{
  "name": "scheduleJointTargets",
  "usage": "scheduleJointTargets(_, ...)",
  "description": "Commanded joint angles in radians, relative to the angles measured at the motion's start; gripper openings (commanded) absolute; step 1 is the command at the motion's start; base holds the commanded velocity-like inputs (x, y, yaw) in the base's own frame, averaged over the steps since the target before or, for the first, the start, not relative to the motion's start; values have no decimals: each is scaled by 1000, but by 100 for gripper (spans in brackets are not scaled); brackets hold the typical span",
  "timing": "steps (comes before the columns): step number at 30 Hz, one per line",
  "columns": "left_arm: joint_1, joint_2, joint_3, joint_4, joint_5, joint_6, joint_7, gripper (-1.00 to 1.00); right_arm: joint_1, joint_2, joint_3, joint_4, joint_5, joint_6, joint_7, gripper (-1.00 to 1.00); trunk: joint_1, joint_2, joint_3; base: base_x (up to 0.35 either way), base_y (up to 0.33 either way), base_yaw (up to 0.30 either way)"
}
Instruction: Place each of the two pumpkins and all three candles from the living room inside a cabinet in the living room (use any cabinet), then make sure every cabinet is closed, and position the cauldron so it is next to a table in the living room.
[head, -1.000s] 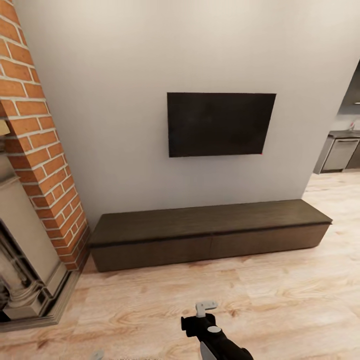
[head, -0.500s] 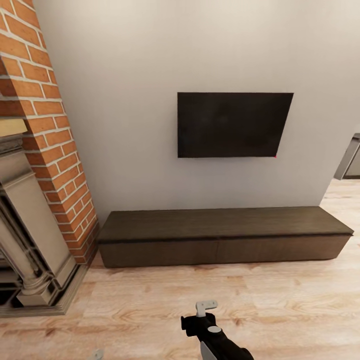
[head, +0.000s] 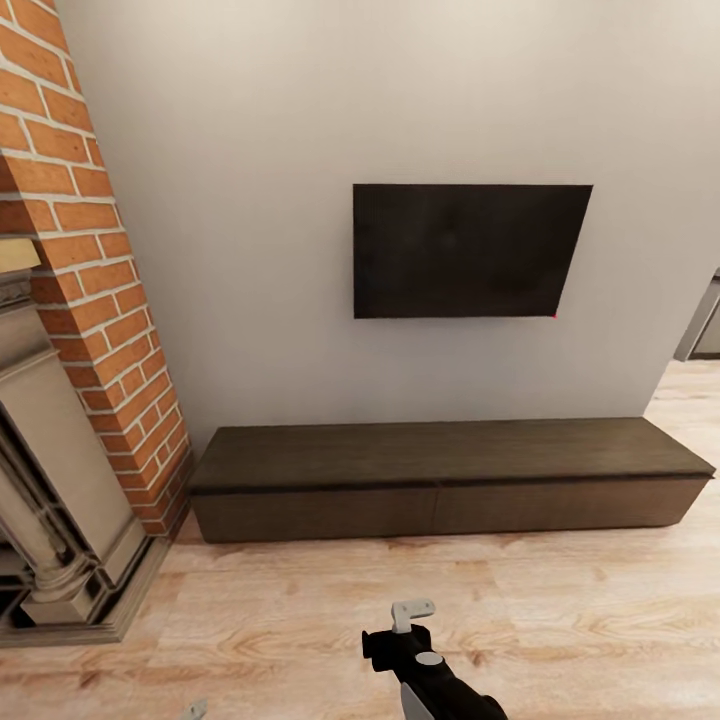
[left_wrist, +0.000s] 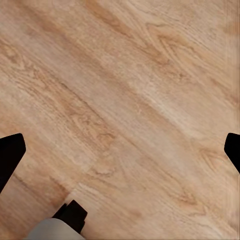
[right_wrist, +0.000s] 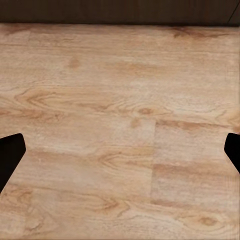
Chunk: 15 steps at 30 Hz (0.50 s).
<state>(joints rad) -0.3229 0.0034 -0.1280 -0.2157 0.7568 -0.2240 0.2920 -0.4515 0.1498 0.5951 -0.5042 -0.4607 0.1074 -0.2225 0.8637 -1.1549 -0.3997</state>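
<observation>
My right arm (head: 435, 685) is mostly matte black and chunky, with a pale grey round cap on top and a little light-grey angled bracket sticking up off the front end. There's a white panel lower down the forearm too. The fingertips of my right claw (right_wrist: 120, 152) are plain black wedges, and the left claw (left_wrist: 120, 152) has the same. A grey rounded bit with a black stub sits near the left one.

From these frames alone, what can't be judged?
- Inside of the cabinet: head view, its drawer fronts sit flush.
- Fireplace: cut by the head view's edge.
- Kitchen unit: a sliver at the edge.
- Right end effector: fingertips cut by the frame sides.
</observation>
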Motion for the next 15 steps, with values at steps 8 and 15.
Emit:
scheduleJointTargets(8,0,7,-7,-1,7,-3,5,100,-1,-1,8,-2,-7,4,-9,100,0,-1,-1,39,9,0)
scheduleJointTargets(15,0,17,-5,-2,6,-1,-26,100,-1,-1,7,-1,-9,-4,-10,100,0,-1,-1,10,2,0)
